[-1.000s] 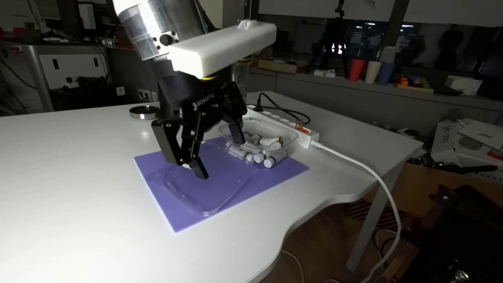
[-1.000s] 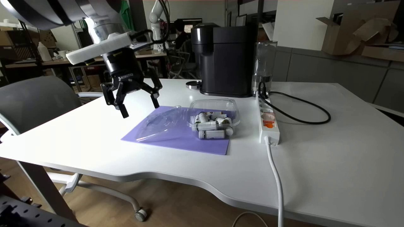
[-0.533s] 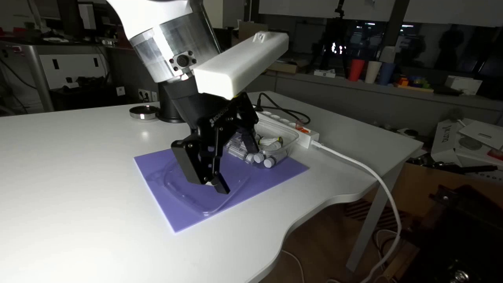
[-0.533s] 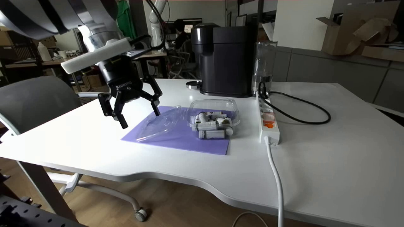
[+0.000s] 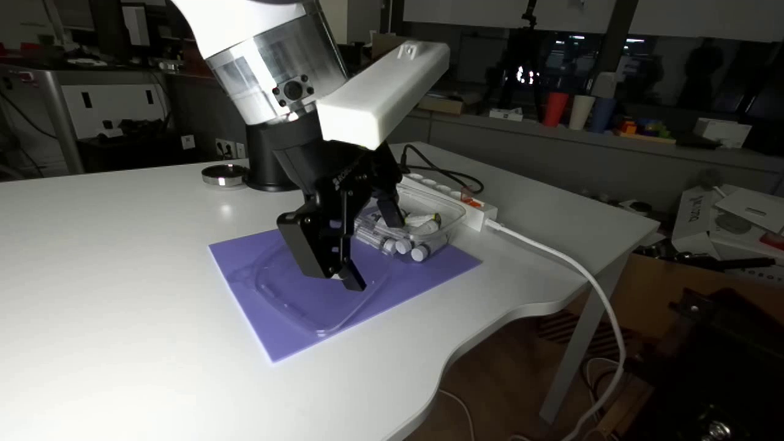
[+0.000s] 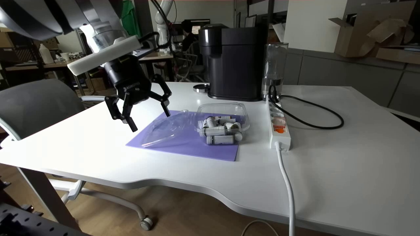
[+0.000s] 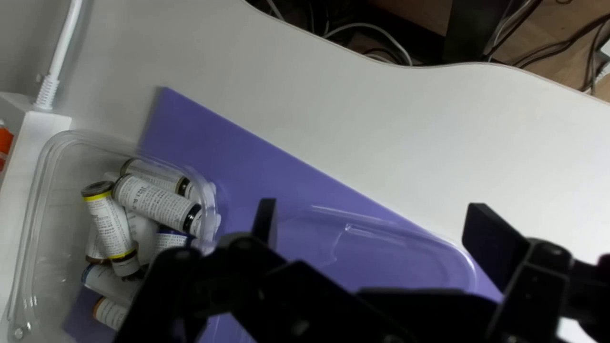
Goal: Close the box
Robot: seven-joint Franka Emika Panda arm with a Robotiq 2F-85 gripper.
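The box is clear plastic and stands open on a purple mat; its rim shows in both exterior views point(image 5: 450, 207) point(image 6: 221, 104) and at the left of the wrist view point(image 7: 42, 195). Several small whitish cylinders point(image 6: 220, 140) lie in it. Its clear lid point(image 6: 169, 129) is folded out flat beside it on the mat and also shows in the wrist view point(image 7: 405, 259). My gripper point(image 6: 151, 122) is open and empty, above the lid. In the wrist view its fingers point(image 7: 493, 238) stand wide apart with the lid between and below them. My gripper hides part of the box in an exterior view point(image 5: 375, 251).
The purple mat point(image 6: 190, 149) lies on a white table with a curved front edge. A white power strip point(image 6: 280, 131) with cables stands beside the box. A black machine point(image 6: 236, 62) and a round metal dish point(image 6: 200, 88) stand behind.
My gripper has come down toward the lid, then risen slightly and shifted a little toward the box. It stays open. The box and lid have not moved.
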